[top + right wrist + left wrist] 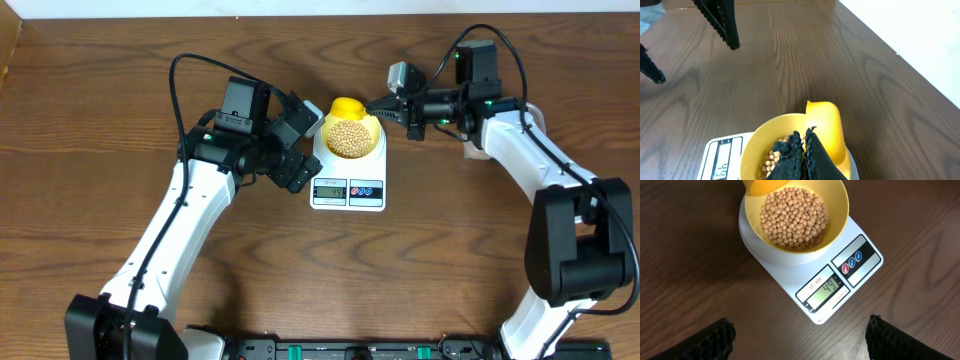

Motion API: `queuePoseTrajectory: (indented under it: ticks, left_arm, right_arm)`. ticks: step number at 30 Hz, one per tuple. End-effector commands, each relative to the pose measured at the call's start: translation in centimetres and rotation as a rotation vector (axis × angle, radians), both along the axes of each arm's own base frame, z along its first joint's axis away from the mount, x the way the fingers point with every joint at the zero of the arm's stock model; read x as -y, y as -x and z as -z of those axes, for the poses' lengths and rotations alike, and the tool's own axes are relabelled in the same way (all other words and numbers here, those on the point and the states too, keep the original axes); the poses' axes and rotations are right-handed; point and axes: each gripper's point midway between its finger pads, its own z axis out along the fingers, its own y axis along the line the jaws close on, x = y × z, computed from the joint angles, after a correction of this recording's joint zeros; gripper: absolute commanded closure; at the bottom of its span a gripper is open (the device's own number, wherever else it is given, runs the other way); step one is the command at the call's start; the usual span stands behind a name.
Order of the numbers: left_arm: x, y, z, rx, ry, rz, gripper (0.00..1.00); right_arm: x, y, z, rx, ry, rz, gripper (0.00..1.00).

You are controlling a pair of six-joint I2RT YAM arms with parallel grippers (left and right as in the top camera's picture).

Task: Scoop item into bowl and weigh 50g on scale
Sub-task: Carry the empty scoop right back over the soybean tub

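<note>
Where things are: soybeans (794, 217) piled in the pale yellow bowl (837, 210). The bowl sits on the white kitchen scale (862, 234), and the display (829, 287) shows 49.
Right gripper (805, 135): fingers pressed together. Looks clamped on the handle of the bright yellow scoop (826, 127), which hangs tipped over the bowl's rim.
Left gripper (800, 325): jaws wide apart, holding nothing, hovering just beside the scale over the bare wooden table (690, 270).
Step in hand: topping up, I'd say, since it's one gram short of 50.
How to do it well: tiny tilts so the beans trickle out a few at a time. Pause so the readout settles, and keep the scoop off the bowl so it adds no weight.
Hard to see: the scoop handle is buried behind the fingers, so the grip is my read. Can't tell whether any beans sit in the scoop. The overhead readout is too small to read.
</note>
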Motion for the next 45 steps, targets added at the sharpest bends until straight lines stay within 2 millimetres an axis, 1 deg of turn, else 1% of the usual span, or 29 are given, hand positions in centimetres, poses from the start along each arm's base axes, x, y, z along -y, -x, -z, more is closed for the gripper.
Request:
queuePoseTrajectory:
  ticks: [1, 11, 14, 16, 18, 21, 23, 26, 28, 31, 33, 35, 38, 41, 43, 45]
  left_arm:
    - [0.0, 0.3, 0.2, -0.007, 0.007, 0.007, 0.14]
    - [0.0, 0.3, 0.2, -0.007, 0.007, 0.007, 0.14]
    - [0.0, 0.3, 0.2, -0.007, 0.007, 0.007, 0.14]
    - [0.0, 0.3, 0.2, -0.007, 0.007, 0.007, 0.14]
    - [0.0, 0.3, 0.2, -0.007, 0.007, 0.007, 0.14]
    - [0.0, 0.3, 0.2, -0.007, 0.007, 0.007, 0.14]
    - [0.0, 0.3, 0.2, -0.007, 0.007, 0.007, 0.14]
    - [0.0, 0.3, 0.2, -0.007, 0.007, 0.007, 0.14]
    - [0.0, 0.3, 0.2, -0.007, 0.007, 0.007, 0.14]
    - [0.0, 0.3, 0.2, -0.007, 0.007, 0.007, 0.14]
    - [0.0, 0.3, 0.2, -0.007, 0.007, 0.007, 0.14]
    - [0.0, 0.3, 0.2, -0.007, 0.007, 0.007, 0.14]
    - [0.0, 0.3, 0.2, -0.007, 0.007, 0.007, 0.14]
    - [0.0, 0.3, 0.2, -0.007, 0.007, 0.007, 0.14]
    - [0.0, 0.3, 0.2, -0.007, 0.007, 0.007, 0.14]
    - [0.0, 0.3, 0.2, -0.007, 0.007, 0.007, 0.14]
  right_arm:
    - [0.4, 0.6, -3.1, 0.069, -0.031, -0.013, 0.99]
    - [1.7, 1.4, -7.2, 0.141, -0.074, -0.015, 0.99]
    - [2.4, 0.8, -7.9, 0.126, -0.078, 0.029, 0.99]
    - [3.3, -0.4, -7.9, 0.089, -0.073, 0.099, 0.99]
    - [4.7, -2.0, -7.7, 0.034, -0.063, 0.209, 0.99]
    - [7.6, -4.6, -7.3, -0.057, -0.058, 0.402, 0.99]
    - [9.7, -5.9, -7.0, -0.105, -0.063, 0.515, 0.99]
    - [12.8, -7.1, -7.0, -0.175, -0.084, 0.661, 0.99]
    - [14.6, -7.5, -7.4, -0.206, -0.103, 0.732, 0.99]
    - [17.4, -7.8, -7.8, -0.217, -0.103, 0.833, 0.99]
    - [19.2, -7.7, -7.7, -0.225, -0.085, 0.901, 0.99]
    - [20.3, -7.4, -7.5, -0.244, -0.069, 0.946, 0.99]
    - [21.5, -6.7, -6.9, -0.29, -0.044, 0.991, 0.99]
    - [22.0, -5.9, -5.9, -0.346, -0.019, 1.016, 0.99]
    - [22.5, -5.4, -4.7, -0.394, 0.018, 1.053, 0.99]
    - [23.5, -5.0, -3.5, -0.427, 0.065, 1.111, 0.99]
